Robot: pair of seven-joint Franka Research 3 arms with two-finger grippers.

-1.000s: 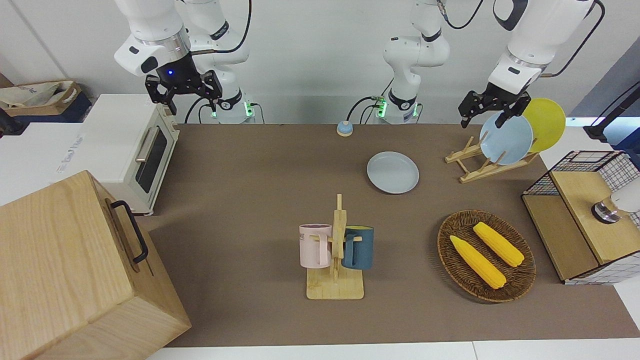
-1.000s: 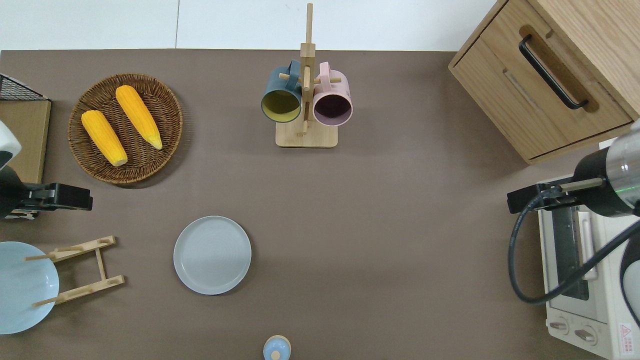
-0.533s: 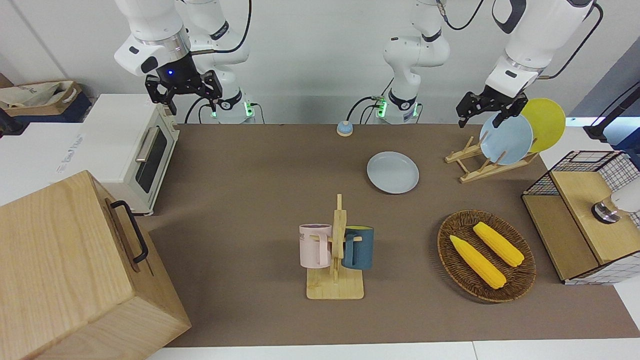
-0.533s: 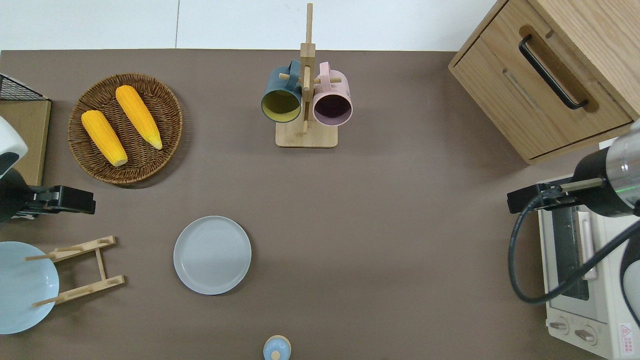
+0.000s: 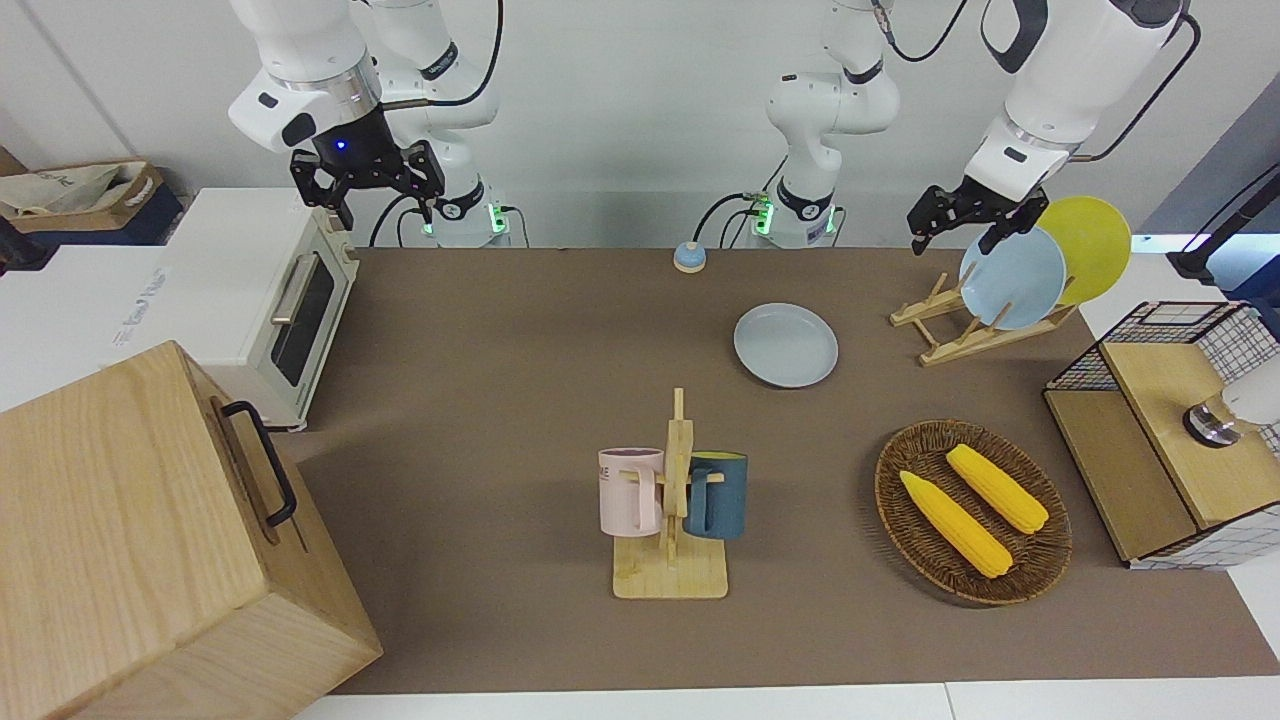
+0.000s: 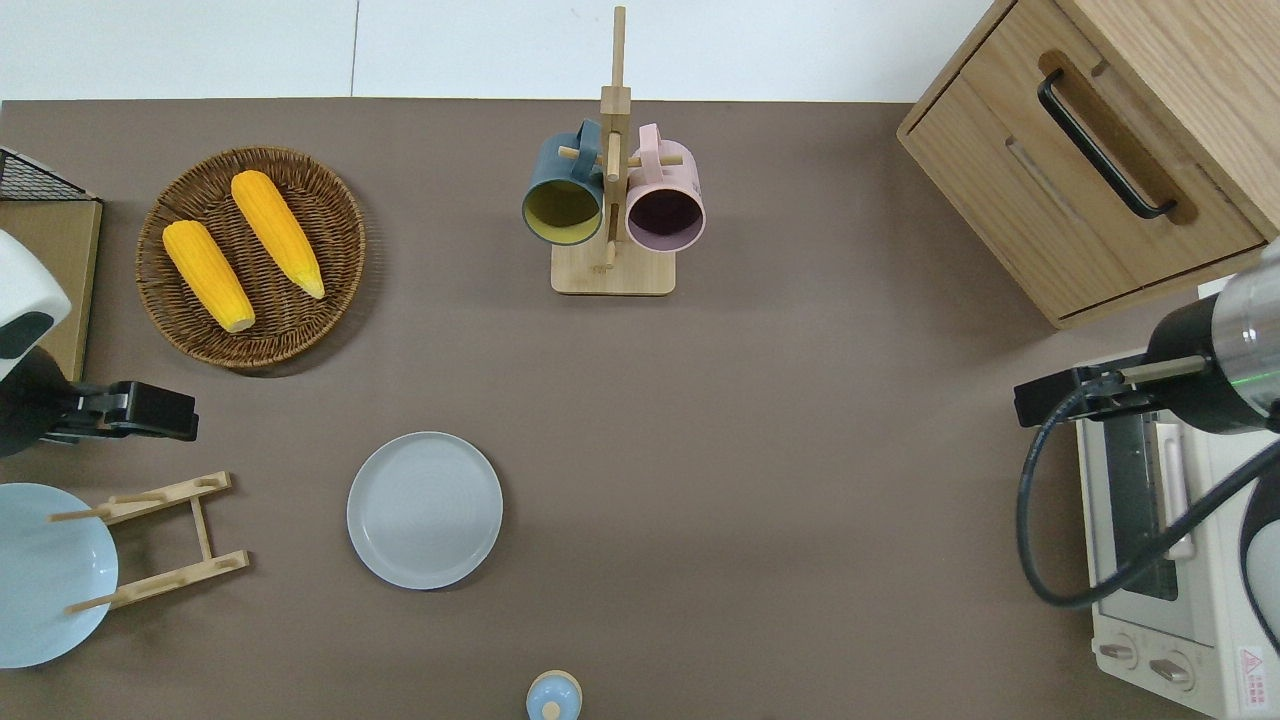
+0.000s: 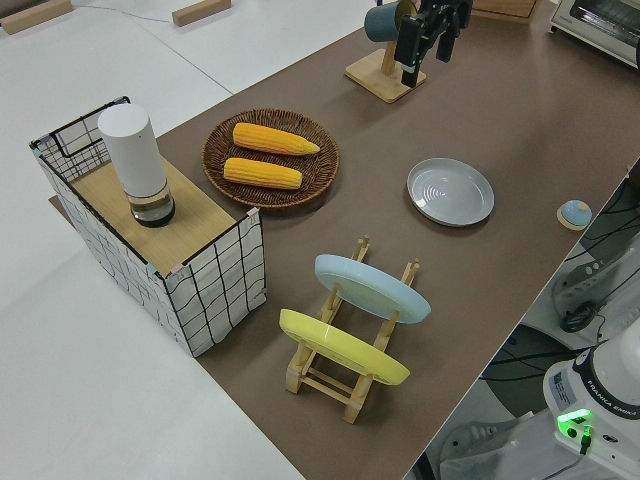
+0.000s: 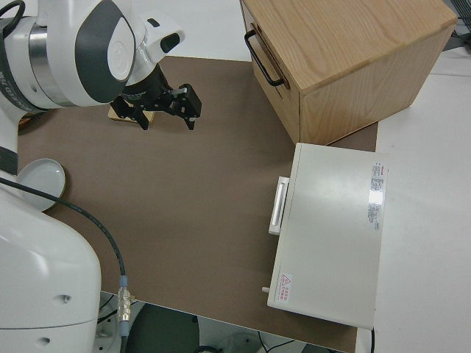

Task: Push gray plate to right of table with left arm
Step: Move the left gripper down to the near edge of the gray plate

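Since the earlier frames, only the left arm's black two-finger claw [image 6: 150, 410] had shifted, drifting a little toward the middle of the table over bare mat between the woven basket and the wooden plate rack, with nothing else on the table displaced. Its fingers stood apart and empty in the left side view. The right arm's claw [image 5: 367, 180] was parked, its fingers spread and holding nothing.

The round, shallow pale gray plate [image 6: 425, 510] lay flat on the large table covered by a brown mat [image 6: 760, 420], beside the wooden rack [image 6: 160, 540] that carried the sky-blue plate [image 6: 45, 570] and the yellow plate [image 5: 1095, 240], and nearer to the robots than the wicker basket of corn cobs [image 6: 250, 255]. It was well apart from the left claw.

The plate looked rigid, fairly light and probably breakable. Its smooth underside would likely slide on the mat, though the mat's grain could drag it. No grasp seemed needed: contact low on the raised rim, on the edge toward the left arm's end of the table, would suit a push, and an off-centre touch might spin it.

Most of the left arm was cut off in the overhead view, and the yellow plate did not appear there at all. The plate's material could not be told.
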